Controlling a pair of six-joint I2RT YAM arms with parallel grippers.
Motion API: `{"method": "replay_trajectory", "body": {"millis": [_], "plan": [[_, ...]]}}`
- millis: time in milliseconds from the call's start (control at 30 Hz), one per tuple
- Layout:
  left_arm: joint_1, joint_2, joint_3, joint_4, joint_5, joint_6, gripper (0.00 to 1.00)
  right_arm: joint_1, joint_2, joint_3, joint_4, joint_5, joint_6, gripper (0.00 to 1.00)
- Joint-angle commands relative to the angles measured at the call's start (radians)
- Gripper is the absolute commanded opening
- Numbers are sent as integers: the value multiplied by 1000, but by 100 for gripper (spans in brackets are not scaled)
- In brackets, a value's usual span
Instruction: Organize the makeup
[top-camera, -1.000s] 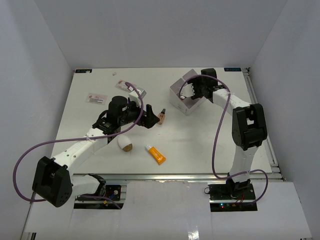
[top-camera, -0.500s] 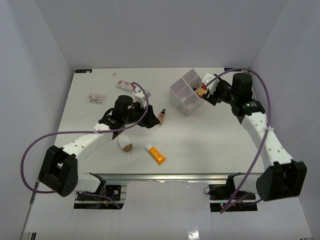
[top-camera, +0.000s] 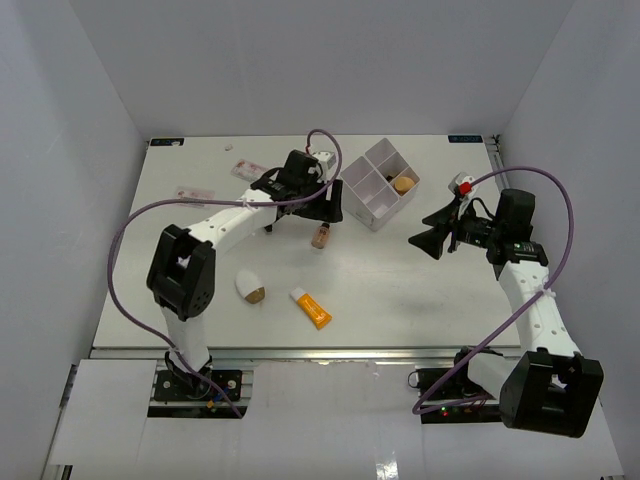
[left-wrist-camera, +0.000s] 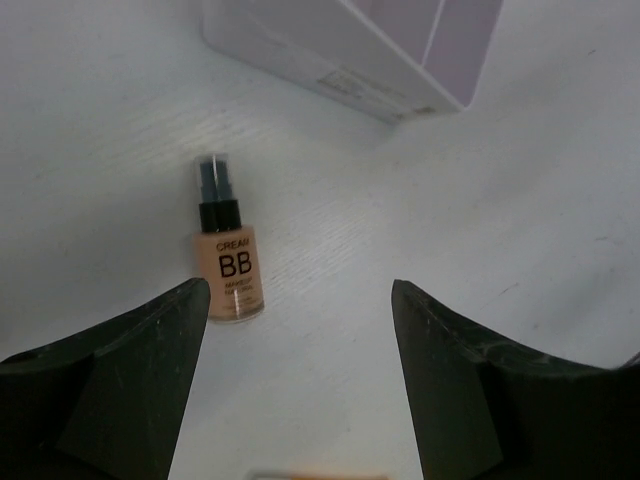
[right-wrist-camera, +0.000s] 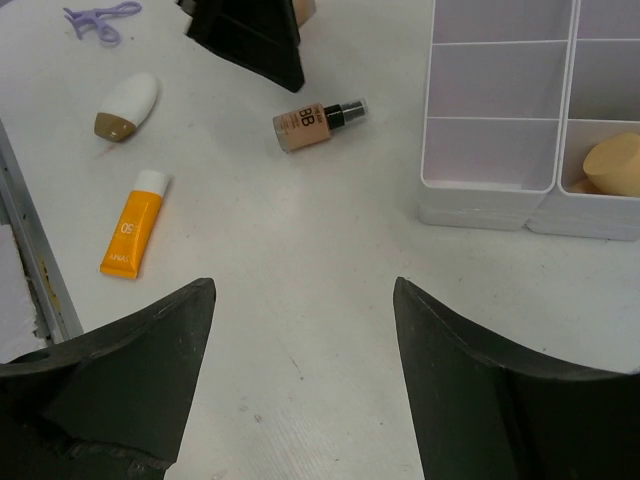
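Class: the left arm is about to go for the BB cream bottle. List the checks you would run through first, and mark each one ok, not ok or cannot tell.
1. Left gripper open and empty: ok.
2. BB cream bottle lying free on the table, nothing touching it: ok.
3. Bottle centred in the left gripper's gap: not ok, it lies off to one side.
4. Right gripper open, empty and away from the bottle: ok.
5. White box has a free compartment: ok, the tan sponge takes up only one.
6. Bottle cap tight: cannot tell.
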Motion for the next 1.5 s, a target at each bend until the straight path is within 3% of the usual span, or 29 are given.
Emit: {"method": "replay_trajectory", "body": {"millis": [0, 300, 933, 1367, 1467], "plan": [[-17, 106, 162, -271, -222, 39, 82, -16, -40, -14, 41, -59, 45, 79], [-24, 241, 301, -378, -302, 72, 71, -30, -62, -21, 48, -67, 55, 79], [-35, 324, 308, -352, -175, 53, 65, -42, -60, -28, 53, -63, 54, 79], [-35, 192, 87, -208, -152, 38, 41, -42, -62, -32, 60, -77, 62, 79], [-35, 147, 42, -160, -116, 29, 27, -42, -58, -39, 69, -91, 76, 79]]}}
